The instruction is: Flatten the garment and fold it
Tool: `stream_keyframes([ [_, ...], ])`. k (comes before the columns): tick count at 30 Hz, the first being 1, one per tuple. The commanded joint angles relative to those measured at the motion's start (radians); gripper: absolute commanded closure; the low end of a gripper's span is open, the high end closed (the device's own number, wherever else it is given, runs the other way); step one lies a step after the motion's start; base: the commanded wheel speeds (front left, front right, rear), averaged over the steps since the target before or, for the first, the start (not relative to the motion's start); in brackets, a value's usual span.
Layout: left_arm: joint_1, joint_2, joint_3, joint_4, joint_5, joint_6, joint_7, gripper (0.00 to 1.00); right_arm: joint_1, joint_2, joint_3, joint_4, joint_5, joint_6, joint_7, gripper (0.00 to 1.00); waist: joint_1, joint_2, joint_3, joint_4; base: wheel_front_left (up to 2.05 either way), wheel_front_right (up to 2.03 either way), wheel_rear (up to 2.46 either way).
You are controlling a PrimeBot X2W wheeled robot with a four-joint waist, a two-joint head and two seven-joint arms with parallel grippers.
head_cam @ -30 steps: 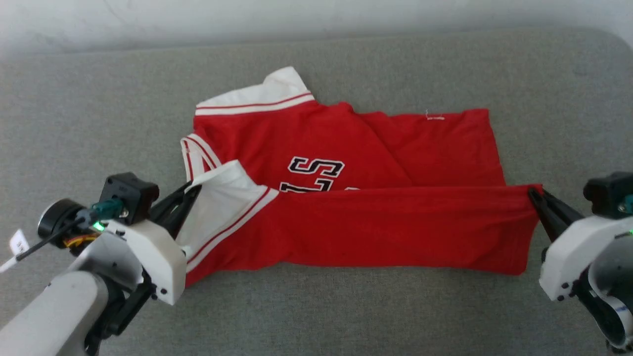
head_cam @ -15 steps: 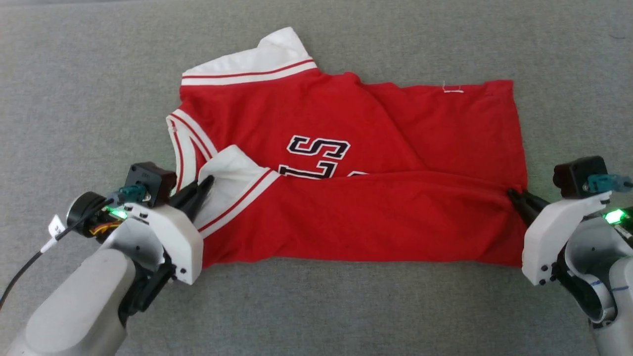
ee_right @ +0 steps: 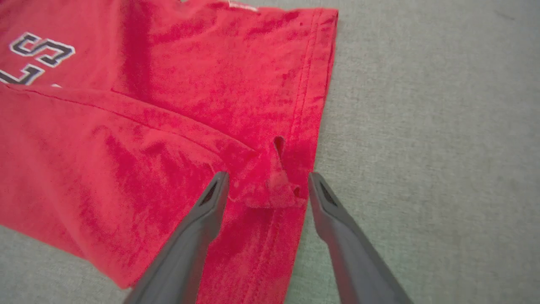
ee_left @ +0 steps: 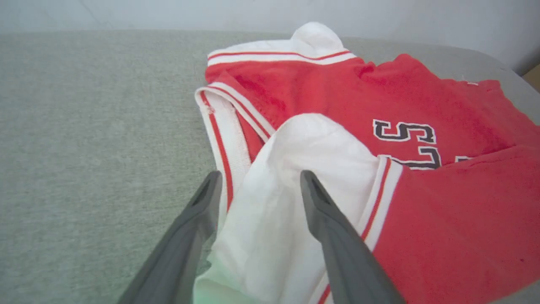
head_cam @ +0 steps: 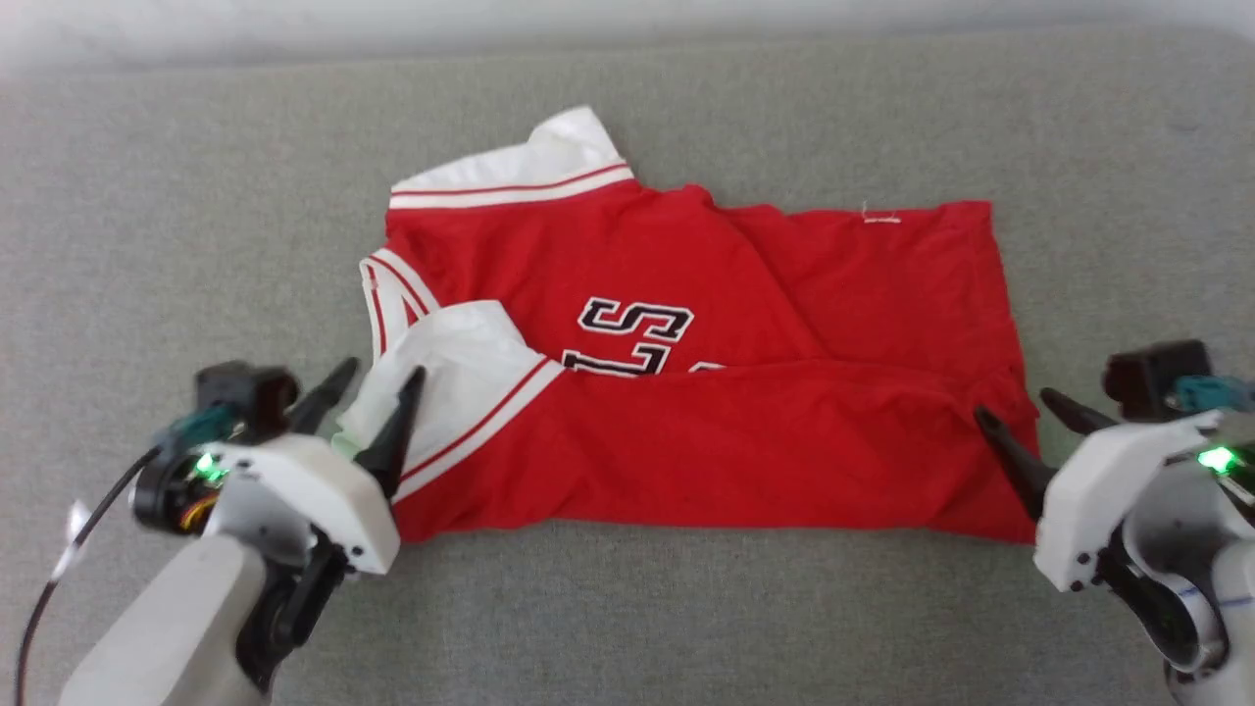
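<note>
On the grey pad (head_cam: 627, 608), the shirt (head_cam: 745, 441) lies crosswise, its near long edge folded up over the lower part of the lettering (head_cam: 635, 324). At one end the left gripper (head_cam: 382, 371) straddles the white sleeve (head_cam: 461, 363); at the other the right gripper (head_cam: 1014, 404) straddles the hem (head_cam: 1002, 324). Both sets of fingers stand wide apart and hold nothing, evidently so the fold stays where it lies. Half a second earlier both were pinched shut on these same spots.

Lower row of chest lettering (head_cam: 635, 326) half under the garment's (head_cam: 745, 451) folded near flap.
</note>
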Motion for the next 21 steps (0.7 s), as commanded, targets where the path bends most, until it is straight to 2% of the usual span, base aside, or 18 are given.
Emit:
stream_keyframes([
  [1,0.028,0.000,0.021,-0.019,-0.010,0.018,-0.033,0.00,0.020,0.006,-0.016,-0.019,0.003,-0.001,-0.017,0.00,0.0000,0.0000,-0.065,-0.012,0.00,0.00,0.00],
  [7,0.206,0.008,0.120,-0.158,0.019,0.142,-0.238,0.00,0.135,0.070,-0.145,-0.156,-0.078,-0.001,-0.148,0.00,0.0000,0.0000,-0.142,-0.016,0.00,0.00,0.00],
  [12,0.351,-0.022,0.198,-0.294,0.097,0.213,-0.284,0.00,0.246,0.166,-0.232,-0.258,-0.199,-0.001,-0.283,0.00,0.0000,0.0000,-0.179,-0.008,0.00,0.00,0.00],
  [15,0.419,-0.073,0.263,-0.386,0.194,0.229,-0.285,0.00,0.304,0.223,-0.263,-0.294,-0.265,-0.001,-0.364,0.00,0.0000,0.0000,-0.193,0.002,0.00,0.00,0.00],
  [21,0.552,-0.216,0.359,-0.499,0.379,0.174,-0.286,0.00,0.387,0.269,-0.278,-0.312,-0.333,-0.001,-0.476,0.00,0.0000,0.0000,-0.218,0.014,0.00,0.00,0.00],
])
